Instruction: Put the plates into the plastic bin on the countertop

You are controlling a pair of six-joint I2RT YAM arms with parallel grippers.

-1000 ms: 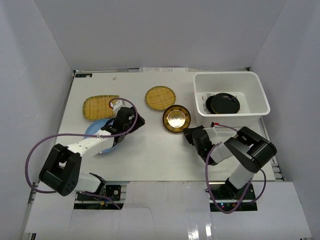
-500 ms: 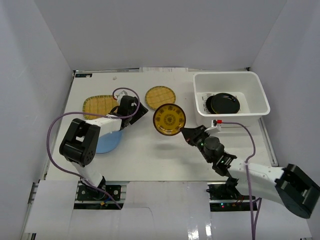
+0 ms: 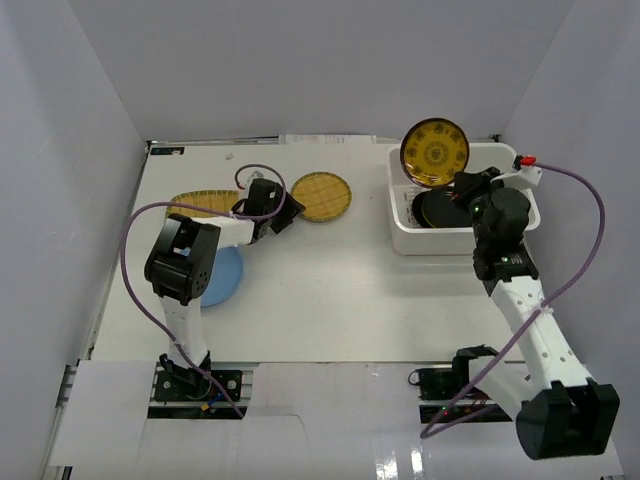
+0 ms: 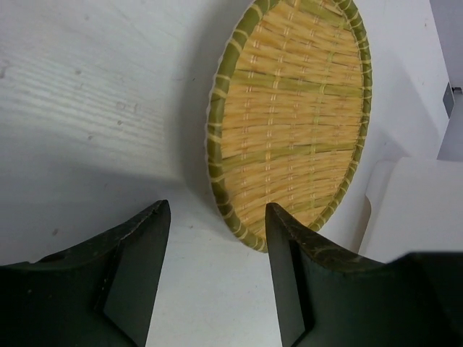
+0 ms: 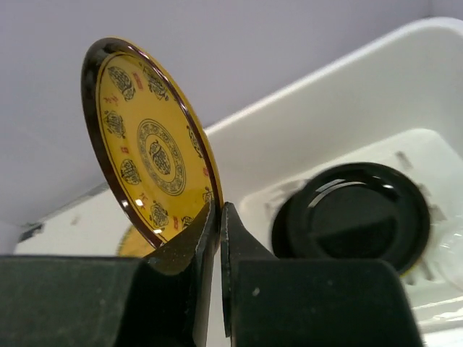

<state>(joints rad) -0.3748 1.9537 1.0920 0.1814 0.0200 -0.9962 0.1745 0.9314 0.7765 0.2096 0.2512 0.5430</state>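
My right gripper (image 3: 458,183) (image 5: 219,211) is shut on the lower rim of a gold-patterned brown plate (image 3: 435,153) (image 5: 145,141). It holds the plate on edge above the left end of the white plastic bin (image 3: 523,203) (image 5: 340,94). Glossy black plates (image 3: 446,207) (image 5: 354,217) lie stacked in the bin. My left gripper (image 3: 283,213) (image 4: 217,213) is open just short of the near edge of the round bamboo plate (image 3: 321,196) (image 4: 289,108), with nothing between its fingers (image 4: 137,253). A squarish bamboo plate (image 3: 198,204) and a light blue plate (image 3: 224,278) lie on the countertop (image 3: 350,290) at the left.
Pale grey walls enclose the countertop on three sides. The left arm's purple cable (image 3: 130,270) loops over the left side of the table. The right arm's cable (image 3: 590,210) arcs out towards the right wall.
My right arm has swung from the table's middle up over the bin, carrying the gold-patterned plate. My left gripper has moved right, from beside the blue plate to the round bamboo plate.
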